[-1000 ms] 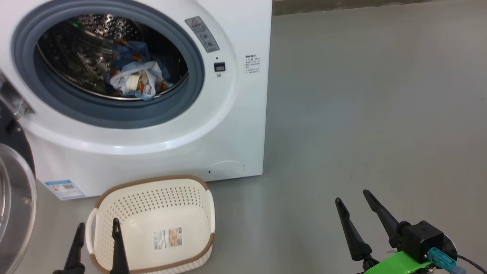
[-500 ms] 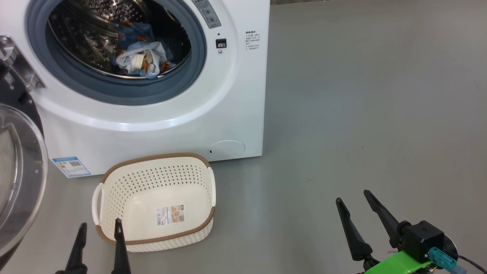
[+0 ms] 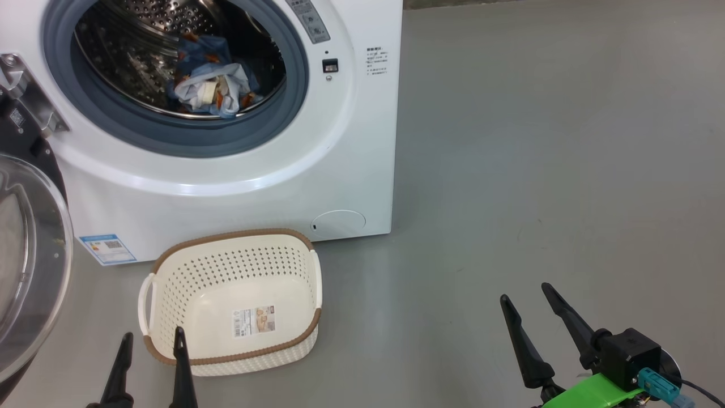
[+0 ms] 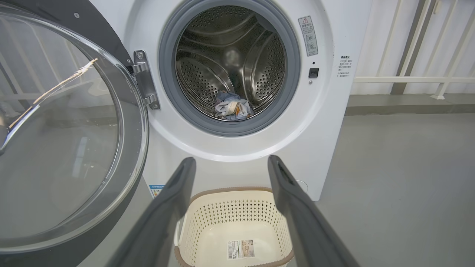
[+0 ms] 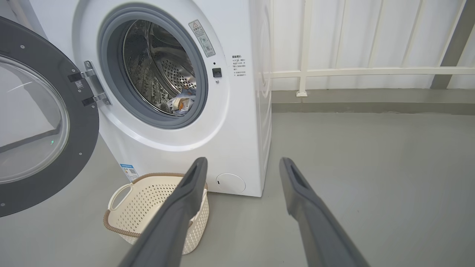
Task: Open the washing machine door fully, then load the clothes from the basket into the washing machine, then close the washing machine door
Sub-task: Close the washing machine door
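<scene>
Left hand (image 3: 153, 332): both long dark fingers are spread wide, with nothing between them. Right hand (image 3: 524, 292): fingers are likewise spread wide, gripping nothing, and it hangs over the bare grey floor (image 3: 538, 170).

The basket (image 3: 226, 272) stands on the floor directly ahead of the left hand. From the head view, the inner fingertip of that hand overlaps the basket's near brown rim; whether they touch cannot be told. The basket is upright, and a label sticker (image 3: 253, 322) shows on its floor. It is well off to the left of the right hand.

The washing machine (image 3: 351, 141) stands beyond the basket, ahead of the left hand and ahead-left of the right. The clothes (image 3: 212, 90), a crumpled blue bundle with orange and cream patches, lie low in the steel drum (image 4: 230, 55), behind the grey gasket (image 3: 170, 144). They are far ahead of both hands and apart from them.

The washing machine door (image 4: 66, 129) is swung wide open on its hinge (image 4: 144, 79) and stands to the left of the left hand, its clear glass bowl facing outward. Neither hand touches it.

The energy sticker (image 3: 107, 248) is at the machine's lower front, ahead-left of the left hand. The round filter cap (image 3: 338, 222) sits just beyond the basket's far right corner.
</scene>
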Motion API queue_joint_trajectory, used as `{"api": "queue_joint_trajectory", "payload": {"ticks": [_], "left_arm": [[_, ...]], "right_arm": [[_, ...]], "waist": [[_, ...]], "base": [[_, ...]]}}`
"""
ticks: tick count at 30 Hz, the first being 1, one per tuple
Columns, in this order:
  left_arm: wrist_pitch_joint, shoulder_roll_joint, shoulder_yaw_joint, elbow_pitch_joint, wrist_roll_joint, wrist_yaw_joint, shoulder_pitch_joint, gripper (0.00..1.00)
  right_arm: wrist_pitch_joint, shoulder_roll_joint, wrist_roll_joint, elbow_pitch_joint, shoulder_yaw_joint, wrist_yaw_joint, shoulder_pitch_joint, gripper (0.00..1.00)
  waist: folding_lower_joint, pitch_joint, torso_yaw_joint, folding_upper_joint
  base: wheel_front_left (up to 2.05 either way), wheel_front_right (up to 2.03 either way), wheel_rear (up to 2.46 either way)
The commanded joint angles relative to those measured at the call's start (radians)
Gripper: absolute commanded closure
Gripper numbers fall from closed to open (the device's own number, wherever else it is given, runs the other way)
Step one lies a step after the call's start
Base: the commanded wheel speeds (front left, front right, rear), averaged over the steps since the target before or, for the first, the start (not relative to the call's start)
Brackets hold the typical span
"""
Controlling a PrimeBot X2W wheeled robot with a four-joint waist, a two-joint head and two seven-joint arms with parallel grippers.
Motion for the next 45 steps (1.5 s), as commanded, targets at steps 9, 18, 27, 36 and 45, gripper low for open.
{"api": "queue_joint_trajectory", "payload": {"ticks": [9,18,27,36,45], "left_arm": [[-0.006,0.024,0.032,-0.017,0.008,0.002,-0.040,0.00],[-0.004,0.024,0.023,-0.012,0.007,0.001,-0.053,0.00],[-0.008,0.007,0.032,-0.021,0.005,0.003,-0.074,0.00],[-0.012,-0.021,0.045,-0.010,0.003,-0.002,-0.067,0.00],[-0.014,-0.039,0.051,-0.006,0.010,-0.011,-0.060,0.00]], "right_arm": [[-0.002,-0.002,-0.005,-0.032,0.021,0.003,-0.005,0.00],[-0.003,-0.002,-0.005,-0.038,0.003,0.003,0.001,0.00],[0.015,-0.002,-0.029,-0.064,0.002,0.003,-0.016,0.00],[0.030,-0.008,-0.034,-0.067,0.016,0.003,-0.035,0.00],[0.037,-0.014,-0.031,-0.066,0.027,0.003,-0.041,0.00]], "waist": [[0.0000,0.003,0.001,0.0000],[0.0000,0.007,0.033,0.0000],[0.0000,0.038,0.177,0.0000],[0.0000,0.034,0.337,0.0000],[0.0000,0.029,0.460,0.0000]], "base": [[0.00,0.00,0.00],[0.00,0.00,0.00],[0.00,0.00,0.00],[0.00,0.00,0.00],[0.00,0.00,0.00]]}}
